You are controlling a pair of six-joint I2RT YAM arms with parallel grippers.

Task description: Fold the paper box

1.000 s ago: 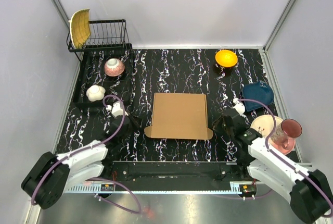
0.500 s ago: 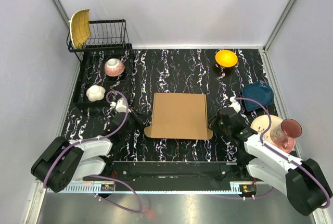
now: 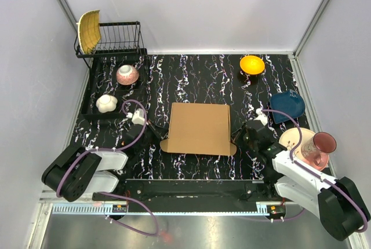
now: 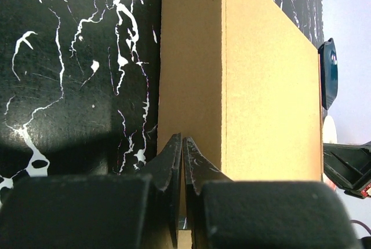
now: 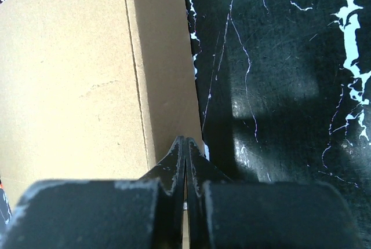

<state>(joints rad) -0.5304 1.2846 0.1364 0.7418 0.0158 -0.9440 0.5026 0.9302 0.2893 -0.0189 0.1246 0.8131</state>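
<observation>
Looking down, I see the plain brown corrugated cardboard paper box [image 3: 200,127] lying flat in the middle of the black, white-veined bench [image 3: 174,81]. My left tool [image 4: 182,142] is closed, its tips meeting at the box's near left edge. My right tool [image 5: 184,140] is closed at the near right edge. I cannot tell whether either pinches cardboard.

From above and behind I see the whole table [image 3: 191,75]; both wrist views hug opposite edges of the paper box [image 3: 200,127].
</observation>
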